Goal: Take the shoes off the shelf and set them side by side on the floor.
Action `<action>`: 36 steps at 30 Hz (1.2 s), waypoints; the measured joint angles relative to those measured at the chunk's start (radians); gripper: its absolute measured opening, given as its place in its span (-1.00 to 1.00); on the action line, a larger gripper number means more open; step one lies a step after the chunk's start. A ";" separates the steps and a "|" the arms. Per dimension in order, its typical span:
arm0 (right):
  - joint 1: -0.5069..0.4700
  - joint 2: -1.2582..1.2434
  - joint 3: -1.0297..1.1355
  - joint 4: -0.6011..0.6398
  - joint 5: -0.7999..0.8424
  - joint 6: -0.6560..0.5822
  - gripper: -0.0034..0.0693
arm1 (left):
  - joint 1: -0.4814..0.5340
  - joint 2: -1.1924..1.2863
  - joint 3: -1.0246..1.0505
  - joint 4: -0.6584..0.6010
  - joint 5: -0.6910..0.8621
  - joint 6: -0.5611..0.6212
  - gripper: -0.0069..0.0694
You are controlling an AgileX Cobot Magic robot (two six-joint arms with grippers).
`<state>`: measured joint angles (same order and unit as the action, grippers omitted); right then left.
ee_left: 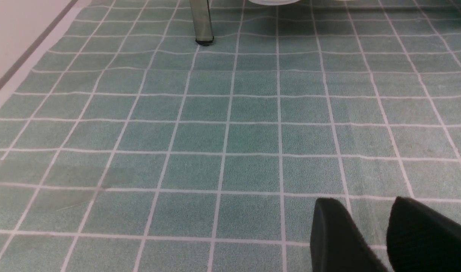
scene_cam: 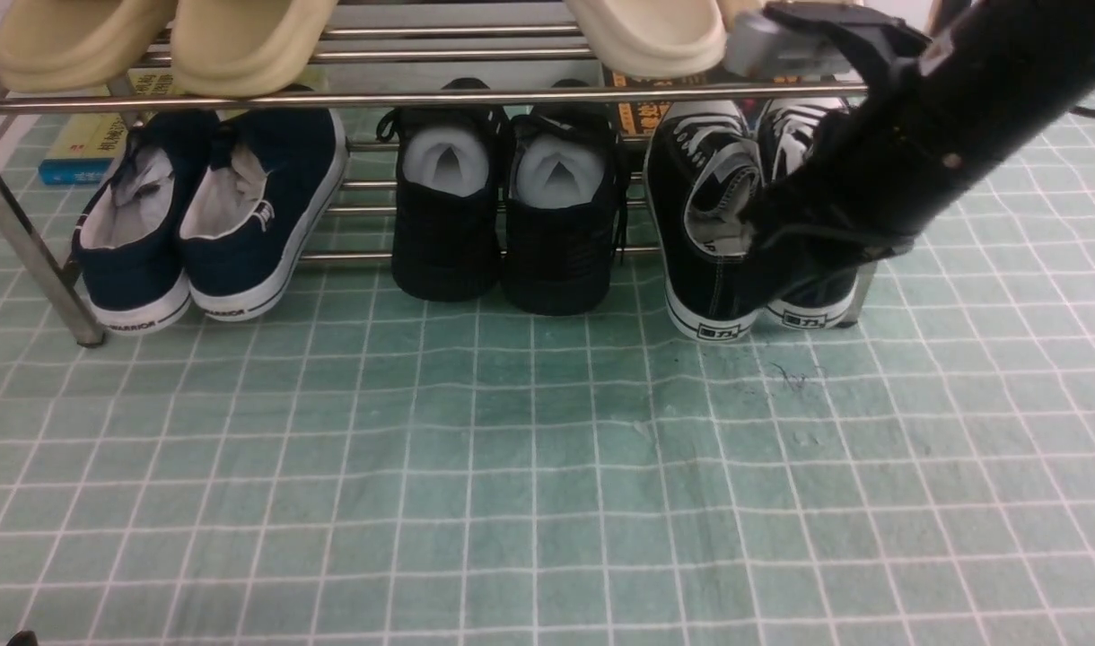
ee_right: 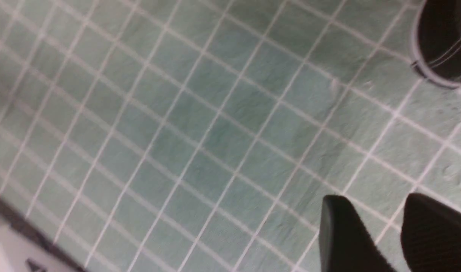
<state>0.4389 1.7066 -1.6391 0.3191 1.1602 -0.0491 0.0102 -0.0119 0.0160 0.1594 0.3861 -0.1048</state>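
The shoes, black canvas sneakers with white laces, stand heels toward me at the right end of the shelf's lower tier: one sneaker in plain sight, the other mostly hidden behind my right arm. The arm reaches down in front of them. In the right wrist view my right gripper is open over the floor with nothing between its fingers, and a sneaker heel shows beyond it. My left gripper hangs open over bare floor.
Navy slip-ons and all-black shoes with white stuffing share the lower tier. Beige slippers lie on the upper bars. A book lies behind the rack. A chrome shelf leg stands ahead of my left gripper.
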 joint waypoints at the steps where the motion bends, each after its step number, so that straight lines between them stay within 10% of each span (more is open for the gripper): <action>1: 0.020 0.030 -0.033 -0.055 -0.005 0.055 -0.06 | 0.000 0.000 0.000 0.000 0.000 0.000 -0.19; 17: 0.059 0.346 -0.232 -0.303 -0.206 0.153 0.22 | 0.000 0.000 0.000 0.000 0.000 0.000 -0.18; 23: 0.059 0.374 -0.232 -0.319 -0.205 0.156 -0.21 | 0.000 0.000 0.000 0.000 0.000 0.000 -0.18; 27: 0.061 0.373 -0.240 -0.302 -0.188 0.164 -0.86 | 0.000 0.000 0.000 0.000 0.000 0.000 -0.18; 36: 0.061 0.325 -0.285 -0.206 0.016 0.164 -0.89 | 0.000 0.000 0.000 0.000 0.000 0.000 -0.18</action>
<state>0.5003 2.0312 -1.9244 0.1127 1.1758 0.1151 0.0102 -0.0119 0.0160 0.1594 0.3861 -0.1048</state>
